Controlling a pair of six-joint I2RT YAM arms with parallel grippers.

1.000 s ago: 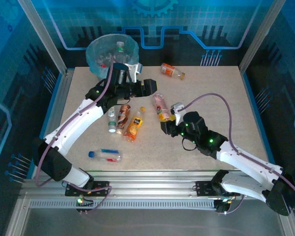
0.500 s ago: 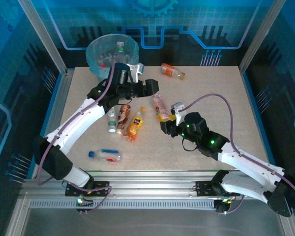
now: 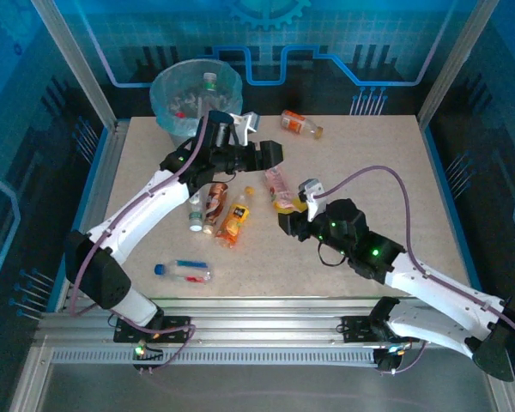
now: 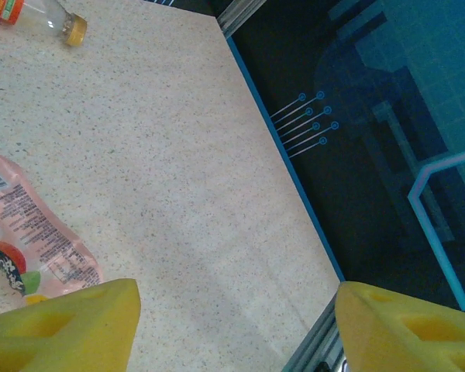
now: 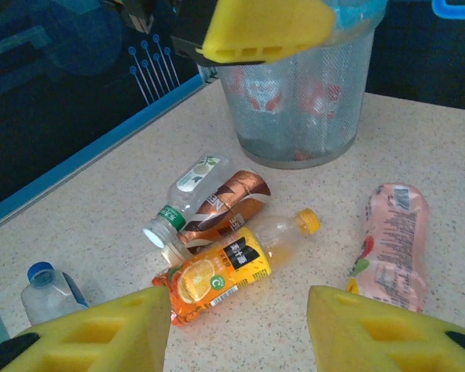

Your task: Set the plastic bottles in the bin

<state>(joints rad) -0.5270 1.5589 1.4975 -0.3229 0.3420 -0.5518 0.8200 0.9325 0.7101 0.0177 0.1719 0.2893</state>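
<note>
The bin [image 3: 196,93], grey mesh with a light-blue bag, stands at the table's back left and holds several bottles. My left gripper [image 3: 273,154] hovers open and empty just right of it, above the pink-labelled bottle [image 3: 280,184]. Through the left wrist view the gripper [image 4: 236,325] has bare table between its pads, with the pink bottle [image 4: 31,240] at the left. My right gripper [image 3: 285,221] is open and empty. Ahead of it [image 5: 239,333] lie the orange juice bottle [image 5: 217,275], a brown-labelled bottle [image 5: 229,203], a green-capped bottle [image 5: 182,194] and the pink bottle [image 5: 391,244].
An orange-labelled bottle [image 3: 301,124] lies at the back middle. A blue-capped bottle [image 3: 183,271] lies near the front left. The table's blue right edge [image 4: 287,167] runs far from the left gripper. A yellow finger [image 5: 263,27] of the left gripper hangs before the bin [image 5: 302,93].
My left gripper has moved a little right, away from the bin and over the pink bottle, its jaws slightly narrower. The right arm has edged slightly left.
</note>
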